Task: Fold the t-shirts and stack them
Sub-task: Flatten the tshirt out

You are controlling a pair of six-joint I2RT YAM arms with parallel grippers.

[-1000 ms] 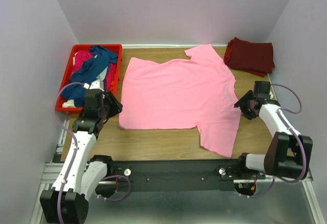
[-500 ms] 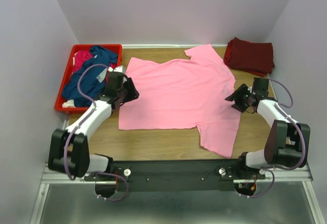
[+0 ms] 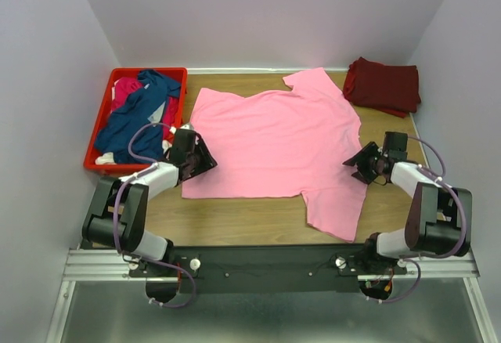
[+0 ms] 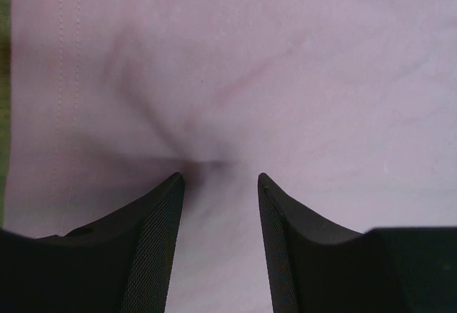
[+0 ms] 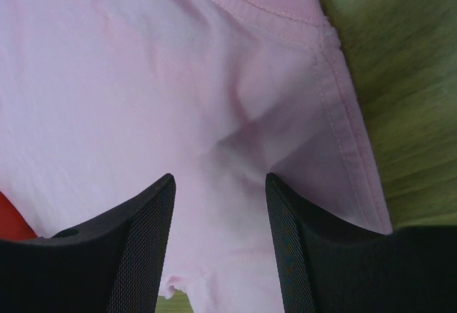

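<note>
Your pink shirt (image 3: 274, 139) lies flat on the wooden desk (image 3: 250, 218), long axis running left to right: the hem meets your left pincer (image 3: 205, 157), and the stitched shoulder edge meets your right pincer (image 3: 354, 163). Both pincers stand partly spread, tips pressed on the soft matte cloth, which puckers between them. Neither looks closed on it. A folded maroon shirt (image 3: 383, 84) sits far right.

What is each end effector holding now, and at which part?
Nothing held yet. The left end effector and the right end effector stand open, pressed on the pink t-shirt, near its left and right edges.
</note>
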